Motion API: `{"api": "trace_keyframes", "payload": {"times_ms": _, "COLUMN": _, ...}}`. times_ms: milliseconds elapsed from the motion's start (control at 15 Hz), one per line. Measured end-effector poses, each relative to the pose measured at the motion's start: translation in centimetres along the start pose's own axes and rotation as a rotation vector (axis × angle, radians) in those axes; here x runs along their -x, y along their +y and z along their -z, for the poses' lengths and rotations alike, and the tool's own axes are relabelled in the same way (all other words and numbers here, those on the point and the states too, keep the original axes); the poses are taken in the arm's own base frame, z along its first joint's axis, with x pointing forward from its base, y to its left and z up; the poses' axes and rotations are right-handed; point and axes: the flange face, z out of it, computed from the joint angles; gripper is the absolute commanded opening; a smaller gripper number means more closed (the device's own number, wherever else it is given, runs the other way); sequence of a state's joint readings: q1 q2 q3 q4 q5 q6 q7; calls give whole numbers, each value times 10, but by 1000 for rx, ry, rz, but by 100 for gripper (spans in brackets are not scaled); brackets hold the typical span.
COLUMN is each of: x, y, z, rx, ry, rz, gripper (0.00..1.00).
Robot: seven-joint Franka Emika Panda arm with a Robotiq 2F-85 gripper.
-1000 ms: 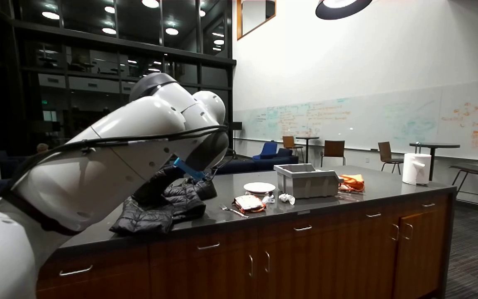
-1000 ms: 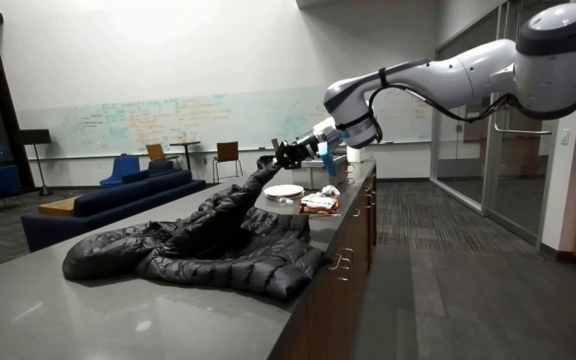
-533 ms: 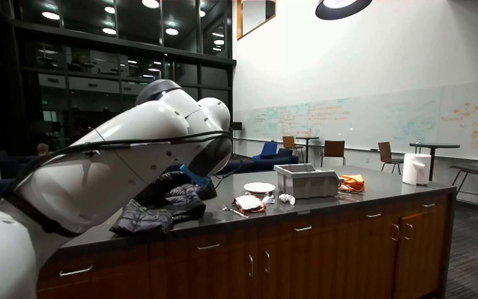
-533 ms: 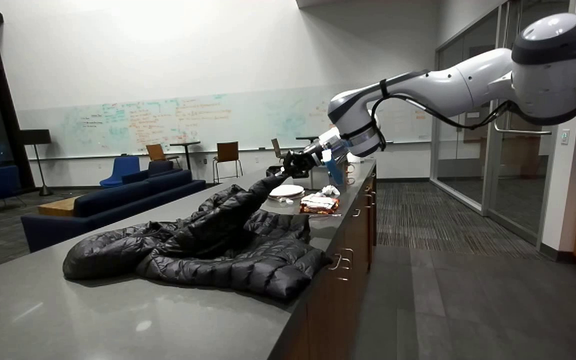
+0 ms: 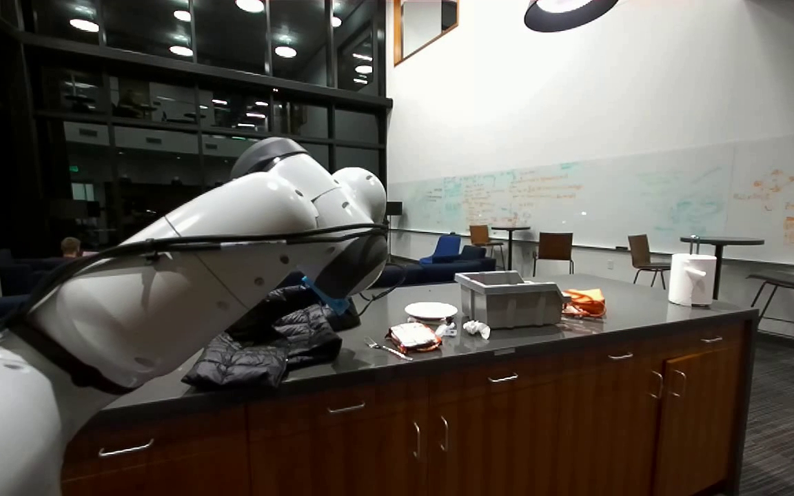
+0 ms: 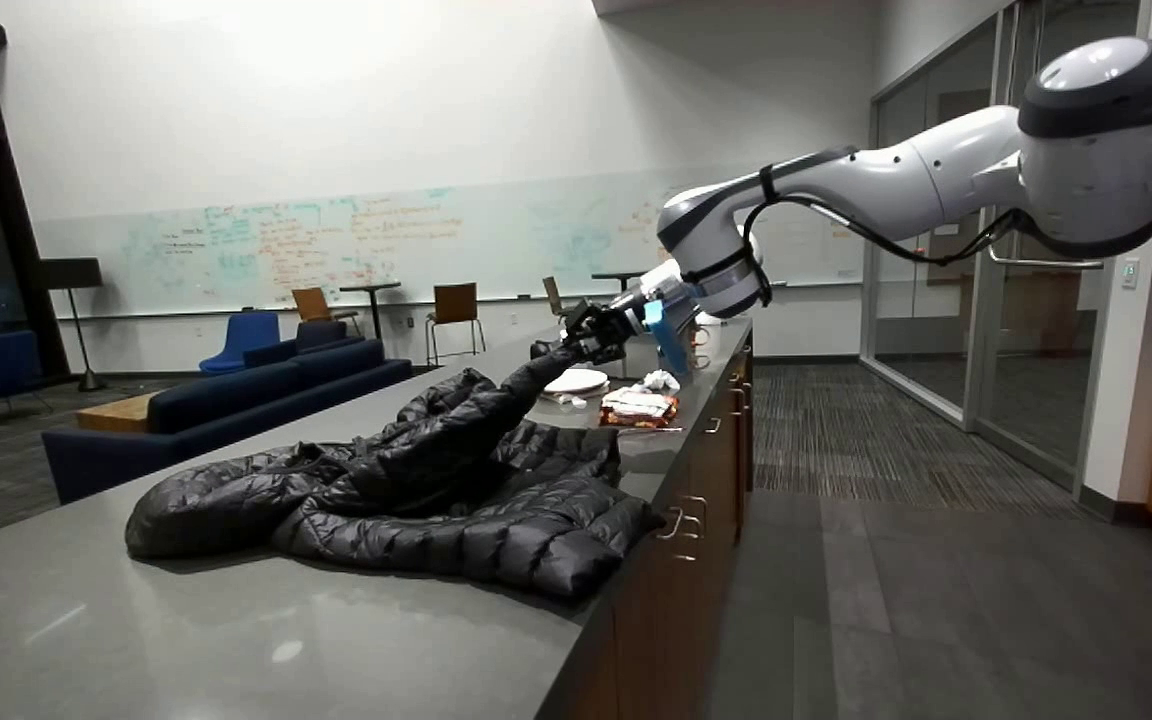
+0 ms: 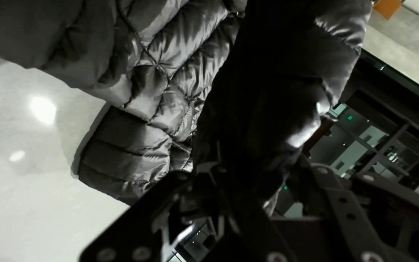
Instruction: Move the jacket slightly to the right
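The black puffy jacket [image 6: 536,540] lies in a heap on the grey counter [image 6: 286,620], with one sleeve raised up to my gripper [image 6: 581,347]. In the other exterior view the jacket [image 5: 311,337] is partly covered by the arm, and the gripper is hidden behind it. In the wrist view the dark sleeve [image 7: 267,80] runs down between the fingers of the gripper [image 7: 255,167]. The fingers are in shadow, and they are opening at the sleeve's end. The rest of the jacket rests on the counter, one corner at the front edge.
Beyond the jacket stand a white plate [image 5: 431,311], an orange-and-white packet [image 5: 414,337], a fork [image 5: 388,349], crumpled paper [image 5: 476,329], a grey bin [image 5: 511,303], an orange bag [image 5: 584,303] and a white canister [image 5: 692,279].
The arm and gripper have moved down, most in the first half second, and the raised sleeve has come lower with them. The jacket's body on the counter has stayed in place.
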State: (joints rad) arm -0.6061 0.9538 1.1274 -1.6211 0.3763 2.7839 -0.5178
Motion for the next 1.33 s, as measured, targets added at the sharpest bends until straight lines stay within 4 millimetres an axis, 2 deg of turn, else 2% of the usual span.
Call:
{"api": "trace_keyframes", "payload": {"times_ms": 267, "x": -2, "y": -1, "z": 0, "rx": -1, "ry": 4, "rz": -7, "gripper": 100}}
{"api": "trace_keyframes", "payload": {"times_ms": 667, "x": -6, "y": -4, "z": 1, "rx": -4, "ry": 11, "rz": -13, "gripper": 100}}
{"api": "trace_keyframes", "payload": {"times_ms": 867, "x": -6, "y": -12, "z": -2, "rx": -26, "ry": 12, "rz": -19, "gripper": 100}}
{"api": "trace_keyframes", "payload": {"times_ms": 1333, "x": 10, "y": -74, "z": -24, "rx": -266, "ry": -30, "rz": -126, "gripper": 100}}
